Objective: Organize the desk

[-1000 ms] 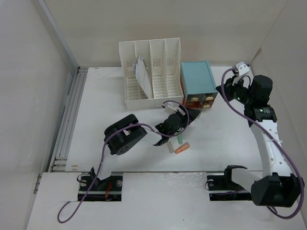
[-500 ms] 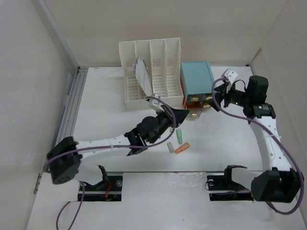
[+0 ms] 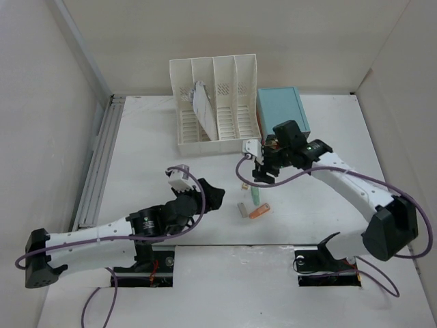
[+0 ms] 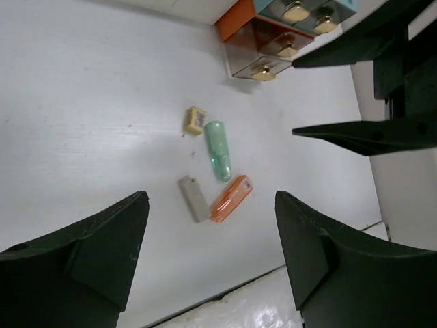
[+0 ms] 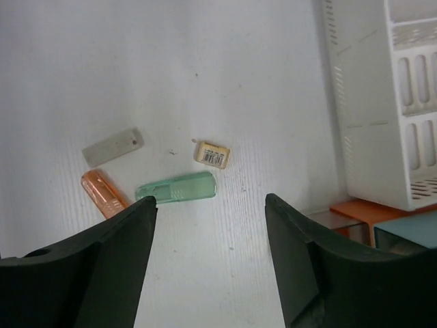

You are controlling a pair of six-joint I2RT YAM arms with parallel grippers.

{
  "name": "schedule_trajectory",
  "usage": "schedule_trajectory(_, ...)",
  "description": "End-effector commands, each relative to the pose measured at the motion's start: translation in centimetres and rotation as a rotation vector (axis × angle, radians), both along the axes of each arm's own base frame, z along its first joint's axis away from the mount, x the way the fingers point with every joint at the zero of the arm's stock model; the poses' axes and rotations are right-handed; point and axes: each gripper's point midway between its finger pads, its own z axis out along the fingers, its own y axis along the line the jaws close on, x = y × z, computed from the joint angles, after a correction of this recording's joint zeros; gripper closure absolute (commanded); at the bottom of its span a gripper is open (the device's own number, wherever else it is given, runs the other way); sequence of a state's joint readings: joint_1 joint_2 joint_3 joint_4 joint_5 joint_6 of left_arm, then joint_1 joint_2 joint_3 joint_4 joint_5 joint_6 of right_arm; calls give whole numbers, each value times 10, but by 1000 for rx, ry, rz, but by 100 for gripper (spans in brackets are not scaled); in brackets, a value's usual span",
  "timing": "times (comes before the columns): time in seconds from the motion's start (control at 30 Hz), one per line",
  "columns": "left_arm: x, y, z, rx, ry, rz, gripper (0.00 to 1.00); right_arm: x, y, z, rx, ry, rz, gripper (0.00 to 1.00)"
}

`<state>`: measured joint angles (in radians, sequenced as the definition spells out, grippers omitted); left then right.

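The desk [image 3: 150, 150] is a white tabletop. Near its middle lie a green translucent piece [image 5: 176, 186], an orange piece [image 5: 104, 193], a grey piece [image 5: 112, 147] and a small beige barcoded eraser [image 5: 212, 154]. My right gripper [image 5: 211, 199] hovers open above them, just right of the green piece [image 3: 255, 195], holding nothing. In the top view the right gripper [image 3: 263, 171] stands in front of the drawer box. My left gripper [image 4: 211, 196] is open and empty, set back toward the near left of the pieces, also seen as the left gripper [image 3: 205, 198].
A white slotted file rack [image 3: 215, 102] holding a paper stands at the back. Beside it is a light-blue drawer box [image 3: 281, 113] with orange and brown drawers [image 4: 263, 48] pulled out. A grey rail [image 3: 95, 171] runs along the left edge. White walls enclose the desk.
The right arm swung from the back right beside the drawer box to over the small pieces. The left arm drew back from the pieces toward the near left.
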<state>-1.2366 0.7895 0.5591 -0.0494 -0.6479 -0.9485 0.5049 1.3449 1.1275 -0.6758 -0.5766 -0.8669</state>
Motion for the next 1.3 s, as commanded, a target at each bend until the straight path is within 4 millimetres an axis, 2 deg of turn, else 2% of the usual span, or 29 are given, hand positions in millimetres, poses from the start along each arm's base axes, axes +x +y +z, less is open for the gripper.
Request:
schedule_trajectory(0.0, -9, 21, -16, -26, 54, 34, 28, 33, -2, -20, -137, -43, -133, 27)
schedule_trajectory(0.03, -10, 24, -18, -33, 62, 39, 28, 44, 3, -24, -143, -60, -174, 26)
schedule_trajectory(0.07, -14, 26, -21, -41, 74, 30, 28, 49, 7, -39, -180, -45, -220, 24)
schedule_trajectory(0.2, -17, 30, -27, -49, 86, 27, 28, 55, 19, -65, -207, 21, -281, 24)
schedule_trajectory(0.27, -17, 31, -29, -39, 89, 28, 28, 63, 24, -71, -216, 26, -327, 24)
schedule_trajectory(0.43, -18, 37, -35, -13, 99, 40, 27, 66, 40, -80, -200, 101, -398, 11)
schedule_trajectory(0.6, -19, 39, -34, -21, 103, 44, 27, 62, 44, -89, -193, 150, -409, 11)
schedule_trajectory(0.93, -20, 38, -32, -30, 105, 35, 27, 48, 37, -113, -226, 215, -425, 10)
schedule_trajectory(1.03, -21, 41, -31, -39, 109, 38, 27, 48, 37, -113, -226, 215, -425, 14)
schedule_trajectory(1.13, -22, 43, -29, -48, 106, 38, 27, 35, 37, -126, -263, 235, -396, 17)
schedule_trajectory(1.2, -22, 43, -27, -64, 107, 40, 27, 32, 40, -126, -265, 234, -387, 18)
schedule_trajectory(1.27, -22, 45, -26, -66, 107, 40, 27, 31, 39, -134, -281, 247, -387, 23)
